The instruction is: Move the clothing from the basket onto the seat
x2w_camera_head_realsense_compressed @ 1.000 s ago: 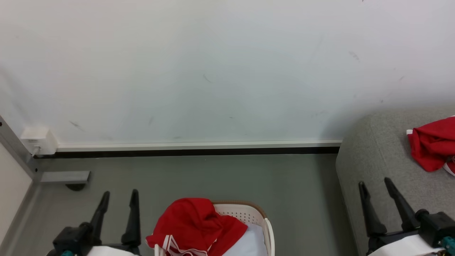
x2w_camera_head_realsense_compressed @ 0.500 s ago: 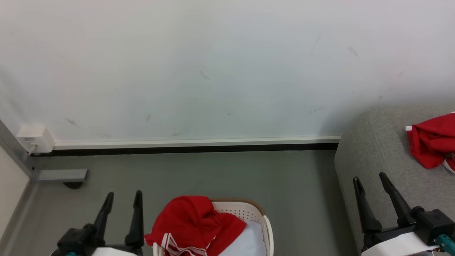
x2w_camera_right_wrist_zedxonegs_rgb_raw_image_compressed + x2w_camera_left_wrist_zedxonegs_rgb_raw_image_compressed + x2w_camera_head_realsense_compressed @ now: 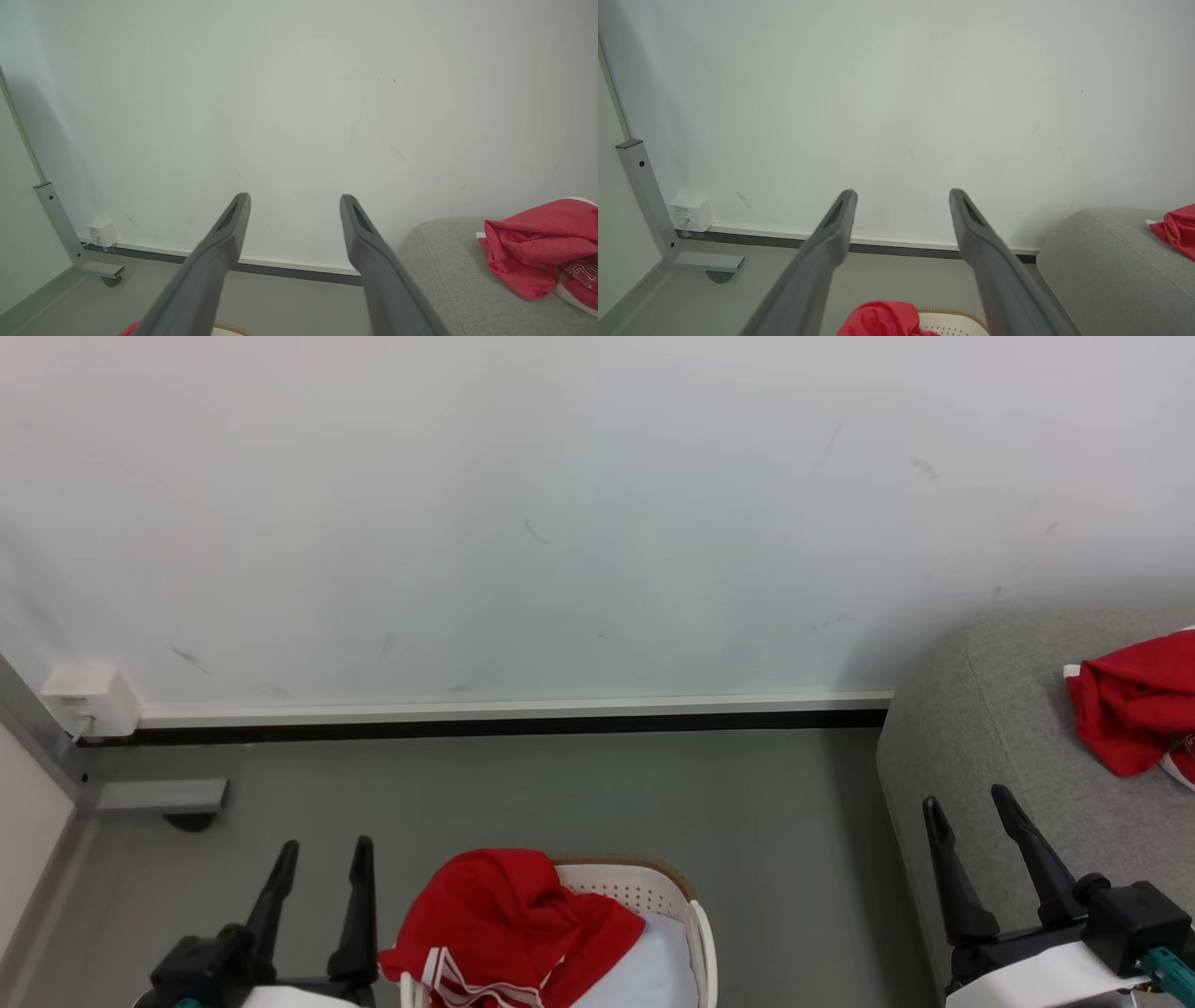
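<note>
White wall [image 3: 560, 523], grey floor [image 3: 560, 793]. Basket [image 3: 667, 889] on floor, red garment [image 3: 504, 915] draped over its left rim. Left of basket: left gripper [image 3: 326, 843], jaws wide apart, empty. Right of basket: right gripper [image 3: 964, 794], also wide, empty, at seat [image 3: 1008, 747] edge. Second garment [image 3: 1130, 709] on seat, far right of basket.

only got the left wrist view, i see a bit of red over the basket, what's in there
observer: one red garment with white stripes, draped over the basket's left rim
operator: anything else in it
observer: a plain white pad lies in the basket beside it
operator: and the right gripper
observer: the right gripper is open and empty, by the seat's near edge
</note>
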Robot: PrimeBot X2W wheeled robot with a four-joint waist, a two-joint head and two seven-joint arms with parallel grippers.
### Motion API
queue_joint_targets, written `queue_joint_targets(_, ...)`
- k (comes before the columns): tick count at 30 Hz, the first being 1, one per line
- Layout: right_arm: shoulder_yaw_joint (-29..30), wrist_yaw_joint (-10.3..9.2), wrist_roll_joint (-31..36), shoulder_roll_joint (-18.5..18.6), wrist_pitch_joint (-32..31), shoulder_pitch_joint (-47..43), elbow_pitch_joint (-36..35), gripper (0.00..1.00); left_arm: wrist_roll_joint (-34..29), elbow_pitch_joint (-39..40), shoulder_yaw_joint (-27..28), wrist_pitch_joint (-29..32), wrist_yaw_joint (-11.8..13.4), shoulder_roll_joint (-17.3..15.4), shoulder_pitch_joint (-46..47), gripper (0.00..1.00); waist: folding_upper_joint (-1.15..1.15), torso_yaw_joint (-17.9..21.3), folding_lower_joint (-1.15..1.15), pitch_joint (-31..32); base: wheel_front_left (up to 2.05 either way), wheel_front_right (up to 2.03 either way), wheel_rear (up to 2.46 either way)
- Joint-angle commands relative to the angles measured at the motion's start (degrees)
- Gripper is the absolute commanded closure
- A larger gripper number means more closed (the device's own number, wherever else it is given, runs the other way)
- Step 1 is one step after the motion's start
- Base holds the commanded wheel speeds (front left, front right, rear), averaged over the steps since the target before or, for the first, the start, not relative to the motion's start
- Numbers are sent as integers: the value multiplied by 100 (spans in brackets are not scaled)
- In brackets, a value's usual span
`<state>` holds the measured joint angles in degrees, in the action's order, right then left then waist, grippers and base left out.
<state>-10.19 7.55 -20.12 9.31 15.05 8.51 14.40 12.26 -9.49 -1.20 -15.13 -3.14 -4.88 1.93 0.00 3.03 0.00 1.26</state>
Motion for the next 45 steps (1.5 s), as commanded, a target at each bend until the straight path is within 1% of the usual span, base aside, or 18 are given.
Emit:
queue_joint_targets(1,12,-13,-9,49,17,72,2,0,-26,-29,33,-3,-28,-11,37,0,0,4,0,-2,0,0,0)
queue_joint_targets(9,-15,-13,-37,40,17,110,-16,0,-157,-38,102,-3,-105,89,65,0,0,63,0,-64,0,0,0)
queue_joint_targets(15,-9,-13,-57,32,17,227,-66,0,-258,-61,142,-4,-154,119,183,0,0,171,0,-259,0,0,0)
queue_joint_targets(19,-5,-13,-105,-5,16,425,-159,0,-305,-83,85,-3,-190,134,395,0,0,256,0,-614,0,0,0)
queue_joint_targets(25,85,-13,-74,4,9,705,-288,0,-344,-314,-16,-3,-285,143,829,0,0,371,0,-1158,0,0,0)
queue_joint_targets(35,212,-13,11,-19,8,1100,-484,0,-397,-905,-210,-3,-388,57,1559,0,0,532,0,-1909,0,0,0)
queue_joint_targets(39,232,-13,38,-28,8,1266,-556,0,-402,-1277,-342,-3,-420,-30,1845,0,0,585,0,-2160,0,0,0)
queue_joint_targets(44,283,-13,53,-41,8,1459,-645,0,-328,-1939,-533,-3,-432,-144,2220,0,0,649,0,-2445,0,0,0)
queue_joint_targets(45,283,-13,53,-41,8,1459,-645,0,-328,-1939,-533,-3,-432,-144,2220,0,0,649,0,-2445,0,0,0)
